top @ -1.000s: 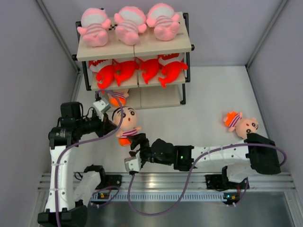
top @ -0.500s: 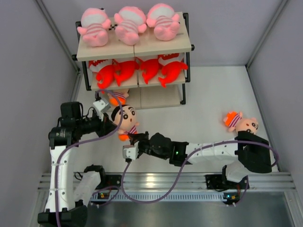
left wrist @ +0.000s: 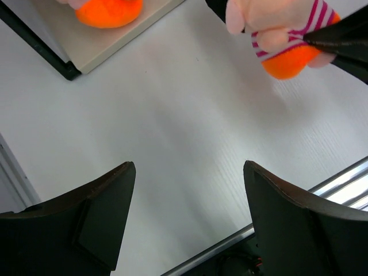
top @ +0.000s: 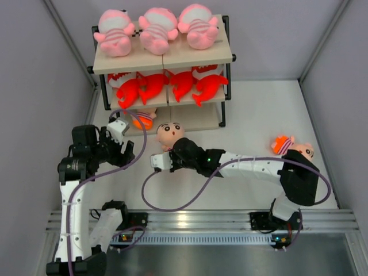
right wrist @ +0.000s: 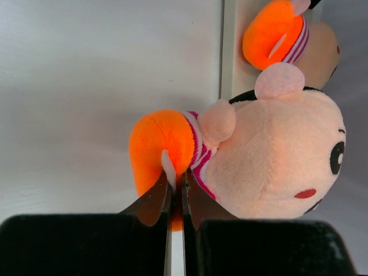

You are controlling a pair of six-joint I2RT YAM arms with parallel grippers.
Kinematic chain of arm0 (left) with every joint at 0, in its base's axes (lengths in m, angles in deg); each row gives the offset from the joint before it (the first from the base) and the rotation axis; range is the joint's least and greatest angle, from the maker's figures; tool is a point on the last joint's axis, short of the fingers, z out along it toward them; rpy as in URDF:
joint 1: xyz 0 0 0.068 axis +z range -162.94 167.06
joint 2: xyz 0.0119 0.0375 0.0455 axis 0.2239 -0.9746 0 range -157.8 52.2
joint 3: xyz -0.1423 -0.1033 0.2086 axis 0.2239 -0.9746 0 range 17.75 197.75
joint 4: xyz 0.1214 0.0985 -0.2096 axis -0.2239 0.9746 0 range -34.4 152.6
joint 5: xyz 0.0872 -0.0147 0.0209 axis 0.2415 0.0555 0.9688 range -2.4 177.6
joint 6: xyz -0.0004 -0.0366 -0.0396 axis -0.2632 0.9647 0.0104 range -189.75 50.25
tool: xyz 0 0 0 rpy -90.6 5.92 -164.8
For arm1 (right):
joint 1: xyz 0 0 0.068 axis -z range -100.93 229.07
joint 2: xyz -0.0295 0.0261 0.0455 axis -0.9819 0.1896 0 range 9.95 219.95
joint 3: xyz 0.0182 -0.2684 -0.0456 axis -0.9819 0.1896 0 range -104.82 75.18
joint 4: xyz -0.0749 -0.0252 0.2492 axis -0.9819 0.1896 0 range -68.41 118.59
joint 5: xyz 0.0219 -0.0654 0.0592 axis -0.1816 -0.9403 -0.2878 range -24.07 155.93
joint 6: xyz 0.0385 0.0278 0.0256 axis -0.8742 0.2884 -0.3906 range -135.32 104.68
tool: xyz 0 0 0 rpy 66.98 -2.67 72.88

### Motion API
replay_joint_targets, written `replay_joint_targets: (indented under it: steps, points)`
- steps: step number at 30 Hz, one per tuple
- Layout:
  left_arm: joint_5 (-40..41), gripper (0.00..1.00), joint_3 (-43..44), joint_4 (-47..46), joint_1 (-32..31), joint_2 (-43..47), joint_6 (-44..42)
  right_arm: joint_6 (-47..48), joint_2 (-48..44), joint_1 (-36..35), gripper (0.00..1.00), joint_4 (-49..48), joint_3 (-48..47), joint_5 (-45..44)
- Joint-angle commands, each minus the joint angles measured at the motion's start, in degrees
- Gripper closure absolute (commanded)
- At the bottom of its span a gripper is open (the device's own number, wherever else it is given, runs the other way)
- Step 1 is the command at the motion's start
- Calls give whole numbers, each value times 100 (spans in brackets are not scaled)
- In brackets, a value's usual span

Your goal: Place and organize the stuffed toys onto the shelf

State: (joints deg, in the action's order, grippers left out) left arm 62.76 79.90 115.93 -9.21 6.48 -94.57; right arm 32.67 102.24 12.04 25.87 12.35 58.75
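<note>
My right tool (right wrist: 175, 179) was clamped shut on the boy doll (right wrist: 253, 155) at its orange shorts, head pointing toward the lowest board of the shelf (top: 192, 119) just beyond. My left tool (left wrist: 188, 178) gaped wide, empty.

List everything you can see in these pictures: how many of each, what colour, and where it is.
Shelf: one, black frame, beige boards, far side of the table.
Baby dolls: three, pink striped, in a row on the top board.
Sharks: four, red-orange, white mouths, middle board.
Shelved boy doll: one, orange shorts, bottom board, mostly hidden.
Held boy doll: one, dark hair, orange shorts, gripped in front of the shelf.
Loose boy doll: one, orange shorts, lying on the table's right side.
Table: one, white.
Left claw: one, black, open, empty.
Right claw: one, black, shut on the held boy doll's shorts.
</note>
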Motion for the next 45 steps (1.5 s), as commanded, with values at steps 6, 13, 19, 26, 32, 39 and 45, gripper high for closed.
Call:
replay_joint_targets:
  steps: [6, 13, 19, 26, 32, 39, 45]
  points:
    - [339, 18, 131, -224, 14, 98, 30, 395, 1668, 778, 100, 1392, -2399, -362]
    - [314, 18, 104, -224, 14, 133, -76, 650, 2451, 998, 99, 656, -2875, -951]
    - [243, 18, 87, -224, 14, 115, -111, 932, 2785, 1095, 97, 197, -2980, -1057]
    - [234, 18, 96, -224, 14, 115, -137, 1011, 2926, 1253, 94, -49, -3200, -1005]
    - [216, 18, 104, -224, 14, 107, -137, 1116, 2988, 1297, 89, -401, -3245, -1022]
    - [199, 18, 78, -215, 23, 133, -111, 1301, 3243, 1341, 68, -1454, -3043, -1382]
    - [199, 18, 52, -215, 14, 133, -120, 1248, 3181, 1367, 52, -1561, -2850, -1374]
